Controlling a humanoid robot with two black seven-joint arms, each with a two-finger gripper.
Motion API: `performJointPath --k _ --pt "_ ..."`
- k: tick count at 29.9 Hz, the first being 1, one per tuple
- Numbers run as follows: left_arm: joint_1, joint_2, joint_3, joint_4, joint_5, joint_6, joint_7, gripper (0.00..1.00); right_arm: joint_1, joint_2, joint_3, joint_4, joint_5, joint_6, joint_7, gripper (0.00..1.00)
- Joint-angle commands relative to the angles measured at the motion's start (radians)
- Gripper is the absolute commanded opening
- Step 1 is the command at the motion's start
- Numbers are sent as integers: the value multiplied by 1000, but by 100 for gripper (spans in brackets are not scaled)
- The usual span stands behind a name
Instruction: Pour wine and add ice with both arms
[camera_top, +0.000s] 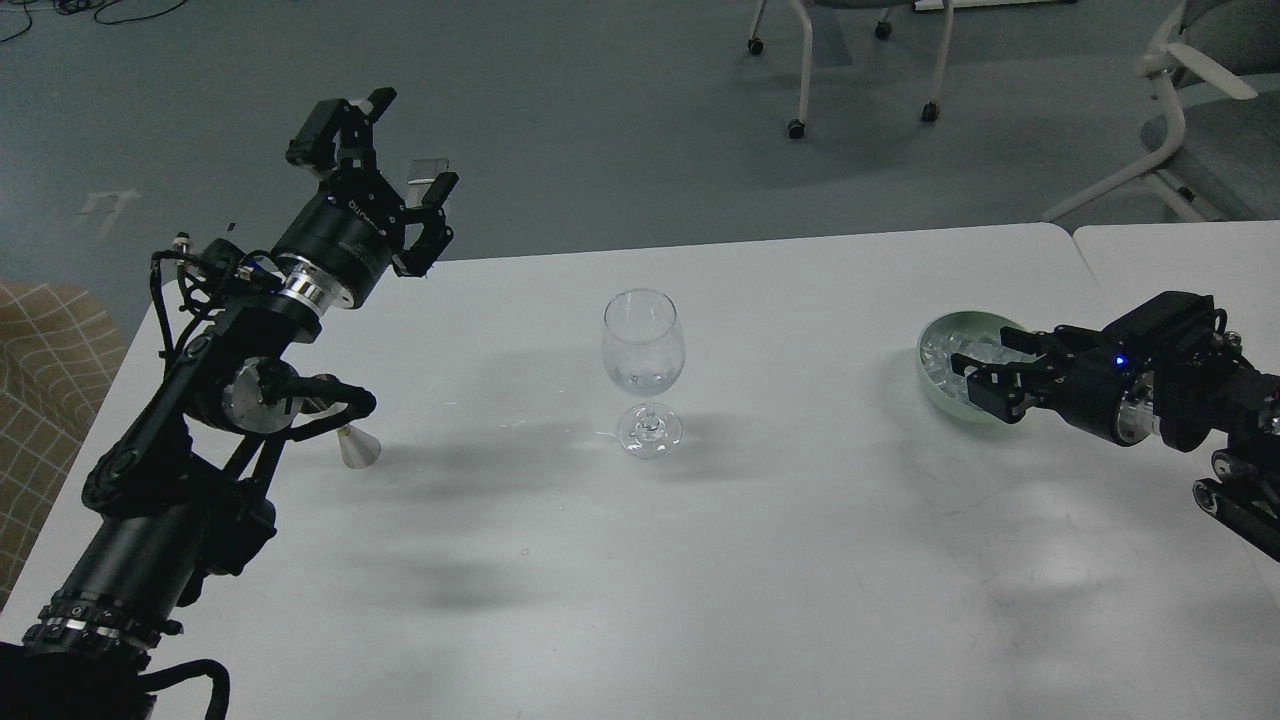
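Note:
A clear wine glass (643, 345) stands upright at the table's middle, with a little colourless wine (646, 380) at the bottom of its bowl. A pale green bowl (932, 385) at the right holds a heap of clear ice cubes (948, 350). My right gripper (988, 372) is open, low at the bowl's near right side, its fingers (985, 398) reaching over the rim; I cannot tell if it touches ice. My left gripper (388, 165) is open and raised above the table's far left corner, away from the glass.
A small silver cone-shaped cup (358, 448) stands on the table (700, 560) under my left arm. A second table (1180, 250) adjoins at the right. Office chairs (1190, 110) stand on the floor behind. A checked cushion (45, 360) is at the left.

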Motion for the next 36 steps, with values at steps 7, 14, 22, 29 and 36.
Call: performJointPath --k 7,14,22,29,36 --pt "8 0 -2 1 0 -2 -1 98 20 0 -46 -15 -6 1 -3 60" --pt "8 2 -2 1 -2 -2 -1 98 29 0 -46 -21 -8 1 -3 60" --pt "9 2 -2 1 0 -2 -1 98 32 9 -48 -28 -6 1 -6 59" --pt "9 2 -2 1 -2 -2 -1 98 32 9 -48 -28 -6 1 -8 58" --pt "11 2 -3 1 -2 -2 -2 98 32 9 -50 -28 -8 3 -8 52"
